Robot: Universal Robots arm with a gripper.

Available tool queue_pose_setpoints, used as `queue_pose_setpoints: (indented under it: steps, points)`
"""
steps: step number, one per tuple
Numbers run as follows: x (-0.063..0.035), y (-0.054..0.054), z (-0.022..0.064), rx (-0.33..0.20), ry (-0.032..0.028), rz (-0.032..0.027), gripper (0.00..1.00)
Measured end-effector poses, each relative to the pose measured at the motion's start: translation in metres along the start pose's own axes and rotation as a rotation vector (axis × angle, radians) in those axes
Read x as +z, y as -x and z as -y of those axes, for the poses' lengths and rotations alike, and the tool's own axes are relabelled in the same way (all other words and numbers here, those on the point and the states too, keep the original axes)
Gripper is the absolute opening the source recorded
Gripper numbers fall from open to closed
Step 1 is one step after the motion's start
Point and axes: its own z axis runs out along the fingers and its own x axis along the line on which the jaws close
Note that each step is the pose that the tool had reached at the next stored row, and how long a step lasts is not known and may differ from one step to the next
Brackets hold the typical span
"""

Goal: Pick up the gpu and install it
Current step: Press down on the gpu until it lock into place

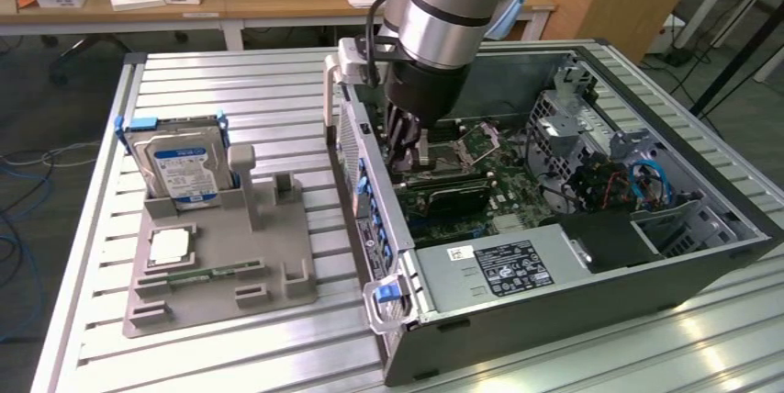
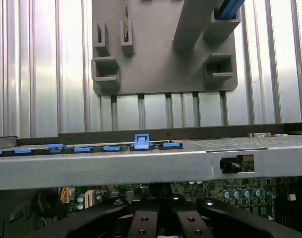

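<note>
The open computer case [image 1: 576, 255] lies on its side on the slatted metal bench [image 1: 245, 90], its near wall running close beside the grey fixture tray [image 1: 220, 274], with only a narrow strip of bench between them. Around the tray the bench is otherwise open toward the exterior view's left. The arm [image 1: 447, 7] comes down steeply into the case, just inside that wall, with drive cages crowding the far side. The gripper [image 1: 410, 150] sits low over the motherboard [image 1: 490, 191], fingers [image 2: 143, 218] drawn together; whether they pinch anything is hard to make out. A dark card-like edge, possibly the gpu [image 1: 447, 193], lies by the fingertips, largely hidden. The hard drive [image 1: 178, 168] stands upright in the tray
</note>
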Motion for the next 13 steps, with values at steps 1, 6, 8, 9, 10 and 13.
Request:
queue_pose_setpoints:
  steps: [1, 6, 8, 9, 10, 13]
  points:
    - [0.0001, 0.0000, 0.0000, 0.000, 0.0001, 0.0000, 0.11]
    - [-0.0001, -0.0001, 0.0001, 0.000, 0.0021, -0.0005, 0.11]
    - [-0.0001, -0.0001, 0.0001, 0.000, 0.0035, -0.0005, 0.11]
    - [-0.0002, -0.0001, 0.0002, 0.000, 0.0045, -0.0005, 0.11]
    - [-0.0004, -0.0001, 0.0002, 0.000, 0.0059, -0.0005, 0.11]
    - [-0.0017, -0.0001, 0.0002, 0.000, 0.0103, -0.0008, 0.11]
